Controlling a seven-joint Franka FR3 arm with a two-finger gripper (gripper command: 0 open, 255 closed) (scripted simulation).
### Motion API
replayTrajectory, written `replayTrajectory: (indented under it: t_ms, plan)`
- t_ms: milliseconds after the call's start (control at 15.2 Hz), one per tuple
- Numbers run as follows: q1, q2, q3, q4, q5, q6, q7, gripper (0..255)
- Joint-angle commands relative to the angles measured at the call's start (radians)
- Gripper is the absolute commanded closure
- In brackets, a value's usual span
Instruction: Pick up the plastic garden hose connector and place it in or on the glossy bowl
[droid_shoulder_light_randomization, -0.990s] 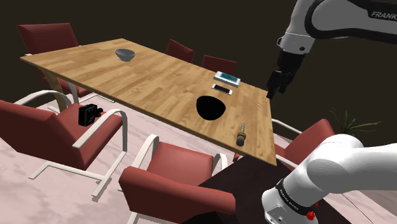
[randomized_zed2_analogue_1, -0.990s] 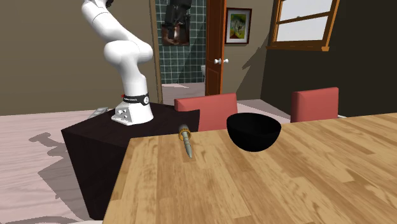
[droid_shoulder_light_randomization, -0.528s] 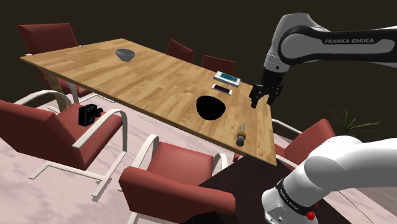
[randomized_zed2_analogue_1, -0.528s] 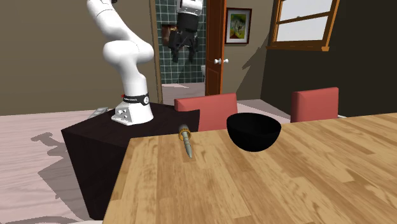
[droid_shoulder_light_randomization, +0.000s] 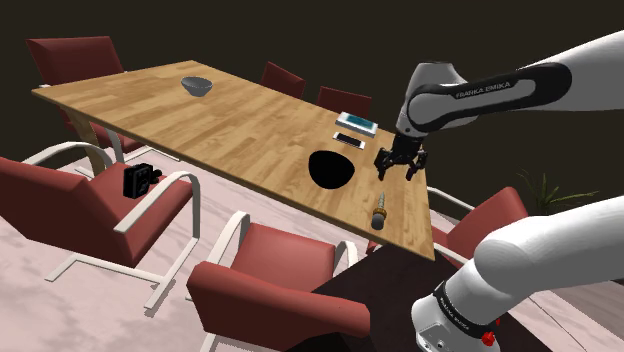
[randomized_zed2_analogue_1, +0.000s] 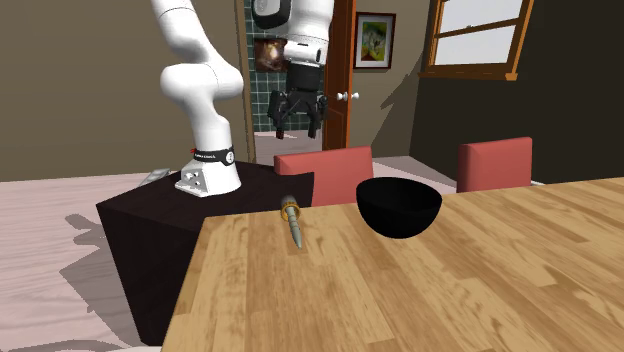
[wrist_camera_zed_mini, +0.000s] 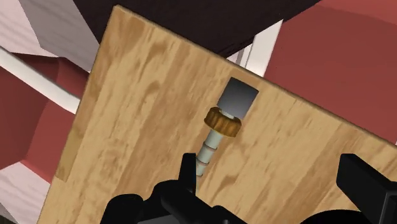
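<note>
The hose connector (droid_shoulder_light_randomization: 380, 209) lies flat near the table's end by the stand: a grey body, a brown collar and a pale ribbed stem (wrist_camera_zed_mini: 222, 124). In the second exterior view the connector (randomized_zed2_analogue_1: 293, 221) rests close to the table corner. A glossy black bowl (droid_shoulder_light_randomization: 332, 168) stands upright a short way from it, also visible as the dark bowl (randomized_zed2_analogue_1: 398, 207). My gripper (droid_shoulder_light_randomization: 397, 174) hangs open above the table, over the area between bowl and connector, holding nothing. Its fingers (randomized_zed2_analogue_1: 298, 130) point down, well above the wood. From the hand, the gripper (wrist_camera_zed_mini: 277, 184) looks down on the connector.
A small grey bowl (droid_shoulder_light_randomization: 197, 86) sits at the table's far end. A book (droid_shoulder_light_randomization: 357, 123) and a white phone (droid_shoulder_light_randomization: 349, 139) lie beyond the black bowl. Red chairs (droid_shoulder_light_randomization: 270, 270) ring the table; one holds a black object (droid_shoulder_light_randomization: 138, 180). The dark stand (randomized_zed2_analogue_1: 190, 215) adjoins the table.
The arm has swung down and toward the table's near end, bringing the gripper from high beside the table to just above the connector and bowl. The fingers stay apart.
</note>
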Motion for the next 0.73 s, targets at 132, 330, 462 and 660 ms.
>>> replayTrajectory:
  t_ms: [132, 330, 462, 660]
  plan:
    - [-0.053, 0.146, -0.005, -0.014, -0.023, 0.169, 0.125, 0]
    - [-0.091, 0.262, -0.013, -0.004, -0.045, 0.281, 0.218, 0]
    - [-0.114, 0.341, -0.022, 0.008, -0.062, 0.351, 0.28, 0]
    - [-0.144, 0.46, -0.041, 0.035, -0.088, 0.45, 0.375, 0]
